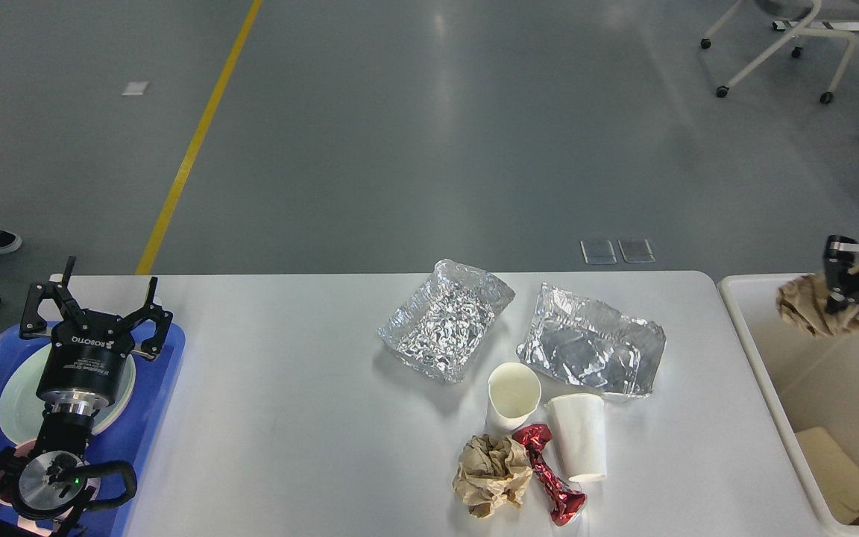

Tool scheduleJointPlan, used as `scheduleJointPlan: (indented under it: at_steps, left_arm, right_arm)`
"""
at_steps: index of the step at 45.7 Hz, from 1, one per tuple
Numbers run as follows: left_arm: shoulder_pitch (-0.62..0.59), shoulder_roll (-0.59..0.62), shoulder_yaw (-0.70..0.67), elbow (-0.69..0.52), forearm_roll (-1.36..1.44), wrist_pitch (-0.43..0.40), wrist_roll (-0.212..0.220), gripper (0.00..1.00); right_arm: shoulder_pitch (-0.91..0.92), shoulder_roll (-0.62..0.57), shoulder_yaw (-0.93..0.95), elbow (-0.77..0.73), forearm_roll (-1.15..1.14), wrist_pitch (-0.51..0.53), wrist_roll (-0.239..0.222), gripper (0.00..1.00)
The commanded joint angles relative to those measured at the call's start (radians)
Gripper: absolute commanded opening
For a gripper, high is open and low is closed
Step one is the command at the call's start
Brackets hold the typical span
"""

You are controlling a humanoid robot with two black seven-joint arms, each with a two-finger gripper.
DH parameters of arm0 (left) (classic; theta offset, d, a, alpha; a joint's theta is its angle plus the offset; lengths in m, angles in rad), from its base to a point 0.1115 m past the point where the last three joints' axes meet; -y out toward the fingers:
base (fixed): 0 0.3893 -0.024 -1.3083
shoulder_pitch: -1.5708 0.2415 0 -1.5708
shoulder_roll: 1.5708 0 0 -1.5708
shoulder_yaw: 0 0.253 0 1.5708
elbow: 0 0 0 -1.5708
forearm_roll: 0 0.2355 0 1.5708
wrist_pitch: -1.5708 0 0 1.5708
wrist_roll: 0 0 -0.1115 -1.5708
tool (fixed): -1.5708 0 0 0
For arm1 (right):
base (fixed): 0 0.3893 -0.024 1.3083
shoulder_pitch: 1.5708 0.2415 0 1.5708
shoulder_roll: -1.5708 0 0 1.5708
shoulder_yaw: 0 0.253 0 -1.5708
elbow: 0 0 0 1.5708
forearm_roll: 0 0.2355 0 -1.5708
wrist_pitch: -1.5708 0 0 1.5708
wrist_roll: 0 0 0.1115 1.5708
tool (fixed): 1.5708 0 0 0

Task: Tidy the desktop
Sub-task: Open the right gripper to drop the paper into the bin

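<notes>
The step in hand is the drop-off of one piece of rubbish. The right tool (pixel 858 287), only partly in view at the right edge, is clamped on a crumpled brown paper ball (pixel 810 309) and holds it in the air above the far end of the cream bin (pixel 757 358), inside the bin's rim as seen from the head view. The bin stands just beside the right end of the tabletop (pixel 288 418), and a pale flat piece (pixel 839 473) lies in its near corner.

The left tool (pixel 94 317) hangs with its fingers spread wide and empty over a pale plate (pixel 16 399) on the blue tray (pixel 165 388) at the left end of the tabletop.

The next move, as I judge it, calls for the right tool to carry the ball on and lower it into the bin before its fingers part.

Much of the tidying is left: two crushed foil trays (pixel 448 317) (pixel 593 347), two white paper cups (pixel 513 395) (pixel 580 436), one upright and one lying on its side, a second brown paper ball (pixel 491 473) and a red foil wrapper (pixel 552 485) lie from the middle to the right of the tabletop, the foil trays near its back edge and the rest nearer the front.
</notes>
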Motion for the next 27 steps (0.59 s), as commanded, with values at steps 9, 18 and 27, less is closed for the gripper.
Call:
scheduleJointPlan:
  at_steps: [9, 18, 27]
  left_arm:
    - [0.0, 0.0, 0.0, 0.0, 0.0, 0.0, 0.0, 0.96]
    - [0.0, 0.0, 0.0, 0.0, 0.0, 0.0, 0.0, 0.96]
    - [0.0, 0.0, 0.0, 0.0, 0.0, 0.0, 0.0, 0.96]
  right_arm:
    - [-0.555, -0.024, 0.336, -0.369, 0.001, -0.081, 0.0, 0.0]
    - [-0.955, 0.125, 0.563, -0.644, 0.001, -0.303, 0.0, 0.0]
    - [-1.191, 0.309, 0.634, -0.852, 0.004, -0.478, 0.0, 0.0]
